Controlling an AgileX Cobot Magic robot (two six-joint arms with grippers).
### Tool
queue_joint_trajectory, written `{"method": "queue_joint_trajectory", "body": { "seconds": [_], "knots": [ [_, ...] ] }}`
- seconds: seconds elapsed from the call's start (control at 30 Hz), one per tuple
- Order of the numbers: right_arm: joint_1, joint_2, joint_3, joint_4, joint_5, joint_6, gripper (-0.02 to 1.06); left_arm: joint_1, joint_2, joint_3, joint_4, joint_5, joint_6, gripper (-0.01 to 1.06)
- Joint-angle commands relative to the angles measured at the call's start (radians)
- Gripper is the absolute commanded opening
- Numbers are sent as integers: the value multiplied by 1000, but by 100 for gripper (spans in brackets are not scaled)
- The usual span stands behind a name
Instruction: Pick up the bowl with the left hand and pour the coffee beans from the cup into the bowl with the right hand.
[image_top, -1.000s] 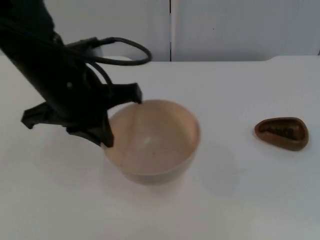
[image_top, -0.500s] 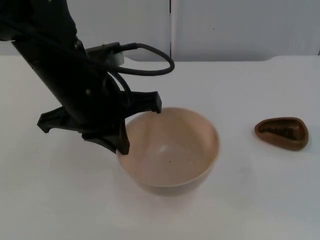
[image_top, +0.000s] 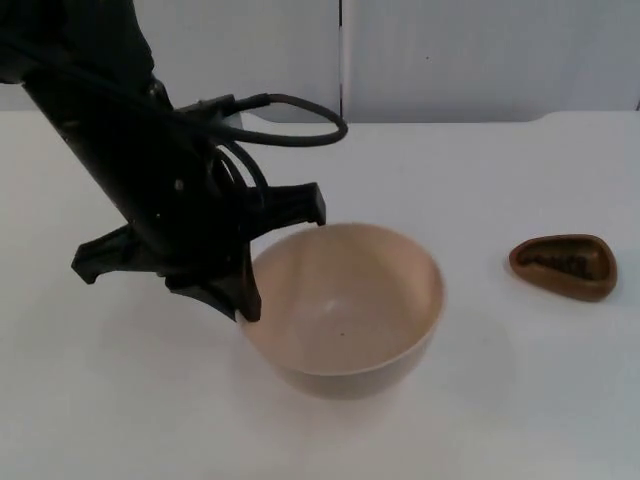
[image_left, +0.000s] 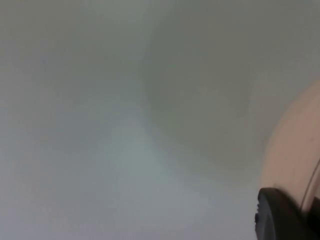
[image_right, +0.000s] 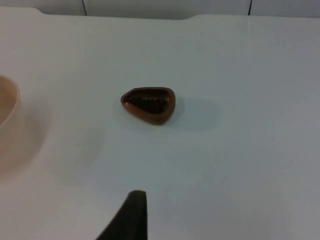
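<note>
the left gripper has its fingers pinched on the near-left rim of the bowl, one finger inside and one outside. the tan bowl looks lifted a little off the white table. the small brown cup with coffee beans sits on the table, well apart to the right of the bowl. the right gripper waits near the cup; its fingers are open.

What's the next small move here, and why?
Probably bring the right gripper down toward the brown cup. The left gripper grips the rim of the beige bowl, while the cup sits untouched on the white table, apart from the bowl, dark beans inside.
</note>
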Motion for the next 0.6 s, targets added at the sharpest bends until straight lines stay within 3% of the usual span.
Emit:
{"method": "queue_joint_trajectory", "body": {
  "seconds": [0.0, 0.23, 0.57],
  "knots": [
    [-6, -3, 1, 2, -4, -10, 105, -4, -14, -6, 5, -3, -43, 0],
    [-6, -3, 1, 2, -4, -10, 105, -7, -14, -6, 157, -8, -218, 0],
    [-6, -3, 1, 4, -5, -9, 105, -12, -14, -23, 158, 1, -231, 0]
  ]
}}
